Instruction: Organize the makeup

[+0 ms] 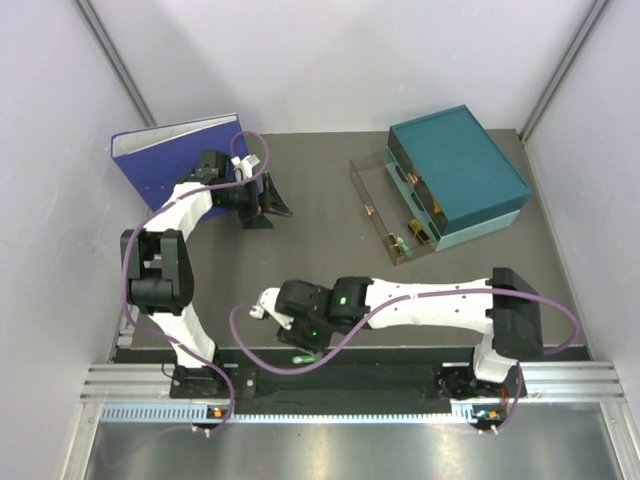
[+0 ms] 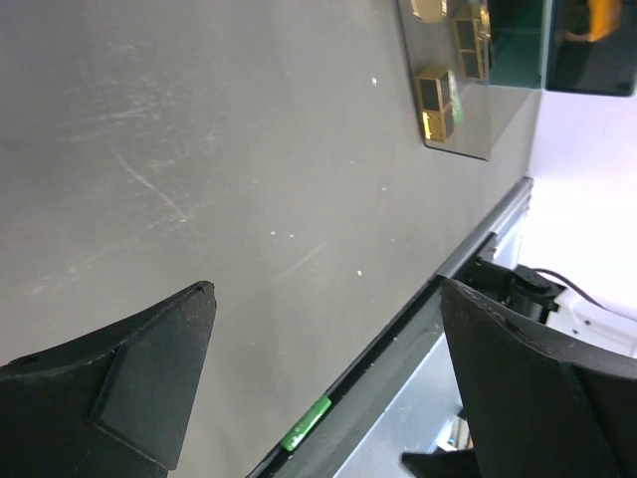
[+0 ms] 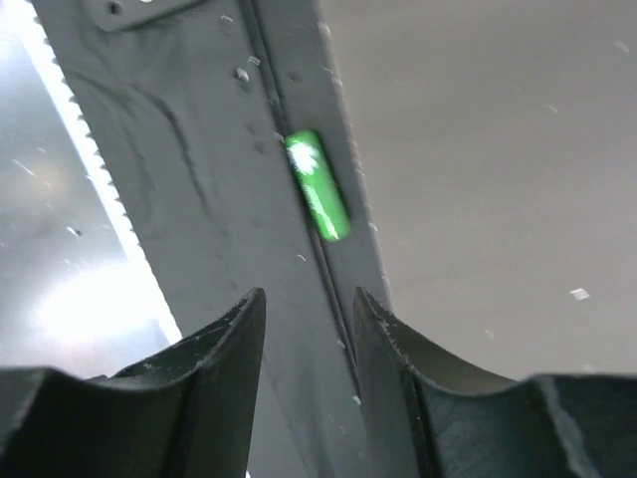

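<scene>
Top: a capsule (image 1: 305,357) is seen on the near rail (image 1: 400,357), below the right arm's (image 1: 400,300) wrist. The binder (image 1: 165,165) and drawer box (image 1: 460,170) are set well back.

Left wrist: the left claw (image 2: 326,289) is spread wide and empty, with gold cases (image 2: 436,103) far ahead.

Right wrist: the right claw (image 3: 309,299) is narrowed and empty. The capsule is found just ahead of it, untouched.

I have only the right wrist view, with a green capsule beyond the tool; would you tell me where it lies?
Observer: The green capsule lies on the dark strip along the near edge, roughly midway along it.
Operator: And the left tool?
Observer: The left tool hangs open and empty near the blue binder.
Operator: And the box?
Observer: The teal box sits far right, its clear drawer open, holding a gold-and-black case.
</scene>
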Robot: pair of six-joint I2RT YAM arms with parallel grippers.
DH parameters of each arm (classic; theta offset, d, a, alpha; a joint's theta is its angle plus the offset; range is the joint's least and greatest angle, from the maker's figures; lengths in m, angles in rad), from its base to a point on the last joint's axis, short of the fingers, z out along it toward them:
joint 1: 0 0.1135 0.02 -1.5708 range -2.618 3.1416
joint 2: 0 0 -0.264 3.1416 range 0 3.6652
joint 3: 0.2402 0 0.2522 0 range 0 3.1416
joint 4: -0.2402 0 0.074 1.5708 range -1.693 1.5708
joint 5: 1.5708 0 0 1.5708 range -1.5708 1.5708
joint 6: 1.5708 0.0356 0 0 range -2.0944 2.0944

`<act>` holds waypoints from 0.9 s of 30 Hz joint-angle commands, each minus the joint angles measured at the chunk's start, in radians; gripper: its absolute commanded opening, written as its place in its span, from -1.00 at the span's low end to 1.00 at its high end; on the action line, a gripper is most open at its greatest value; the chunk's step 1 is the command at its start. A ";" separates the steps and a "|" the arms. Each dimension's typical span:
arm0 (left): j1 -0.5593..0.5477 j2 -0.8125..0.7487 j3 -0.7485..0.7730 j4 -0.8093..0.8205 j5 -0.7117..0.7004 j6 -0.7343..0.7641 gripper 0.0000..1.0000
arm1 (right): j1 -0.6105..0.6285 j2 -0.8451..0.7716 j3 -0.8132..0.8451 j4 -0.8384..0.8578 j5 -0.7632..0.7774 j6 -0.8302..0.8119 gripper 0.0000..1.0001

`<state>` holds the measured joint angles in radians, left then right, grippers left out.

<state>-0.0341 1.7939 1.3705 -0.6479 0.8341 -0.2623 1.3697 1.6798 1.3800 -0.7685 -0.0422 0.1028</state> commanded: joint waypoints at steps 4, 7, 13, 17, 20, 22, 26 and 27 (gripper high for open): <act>-0.001 -0.005 -0.040 0.079 0.077 -0.023 0.98 | 0.080 0.109 -0.030 0.198 0.036 0.049 -0.23; 0.000 -0.025 -0.065 0.100 0.089 -0.035 0.98 | 0.085 0.138 -0.065 0.250 0.036 0.048 -0.24; -0.001 -0.047 -0.090 0.097 0.094 -0.037 0.98 | 0.083 0.182 -0.108 0.316 0.077 0.025 -0.28; -0.001 -0.047 -0.091 0.094 0.100 -0.043 0.98 | 0.080 0.208 -0.119 0.345 0.094 0.018 -0.28; -0.001 -0.038 -0.085 0.083 0.102 -0.038 0.98 | 0.077 0.227 -0.122 0.359 0.090 0.017 -0.28; -0.001 -0.034 -0.082 0.074 0.102 -0.034 0.98 | 0.074 0.242 -0.124 0.365 0.088 0.017 -0.28; -0.001 -0.036 -0.082 0.065 0.092 -0.026 0.98 | 0.072 0.256 -0.128 0.380 0.087 0.017 -0.28; 0.000 -0.036 -0.082 0.062 0.091 -0.026 0.98 | 0.069 0.262 -0.133 0.383 0.087 0.012 -0.28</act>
<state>-0.0345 1.7912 1.2858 -0.5877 0.9012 -0.3016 1.4387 1.9190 1.2594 -0.4332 0.0326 0.1310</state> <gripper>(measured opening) 0.990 0.360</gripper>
